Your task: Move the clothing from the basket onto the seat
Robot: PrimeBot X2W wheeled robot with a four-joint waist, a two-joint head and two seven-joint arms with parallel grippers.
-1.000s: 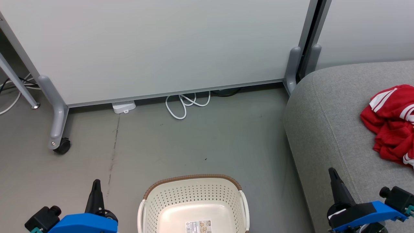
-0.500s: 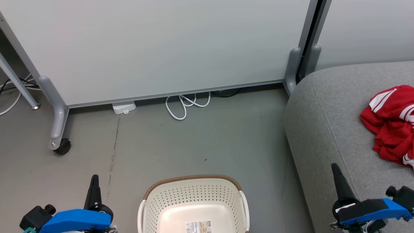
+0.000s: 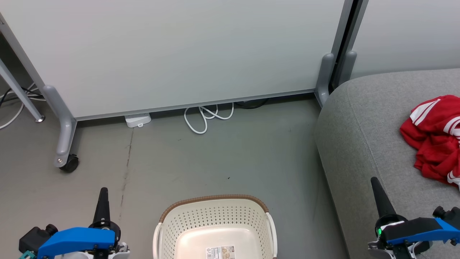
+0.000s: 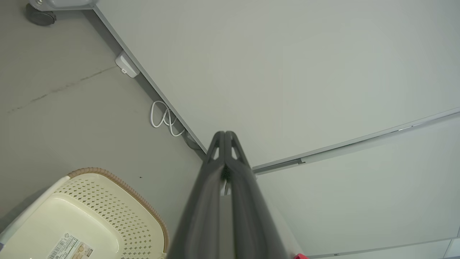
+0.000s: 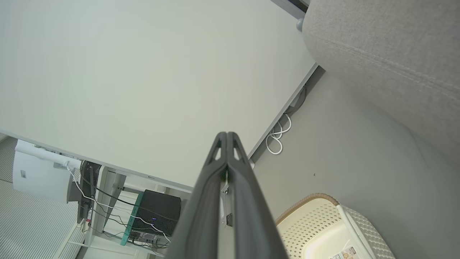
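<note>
The red clothing (image 3: 436,138) with white stripes lies crumpled on the grey seat (image 3: 363,133) at the right of the head view. The cream basket (image 3: 215,225) with a brown rim stands on the floor at the bottom centre, and only a label shows on its bottom. My left gripper (image 3: 103,192) is shut and holds nothing, left of the basket. My right gripper (image 3: 374,181) is shut and holds nothing, over the seat's front edge, short of the clothing. The wrist views show the same basket (image 4: 90,212) (image 5: 323,226), each with shut fingers pressed together.
A white partition panel (image 3: 172,54) on grey wheeled legs (image 3: 63,136) stands behind the basket. A coiled white cable (image 3: 205,115) and a small white box (image 3: 137,119) lie at its foot. Grey floor (image 3: 215,158) spreads between panel, basket and seat.
Both grippers have shifted slightly: the left one moved up and a little left, the right one moved up and a little right. Basket and clothing stayed put.
</note>
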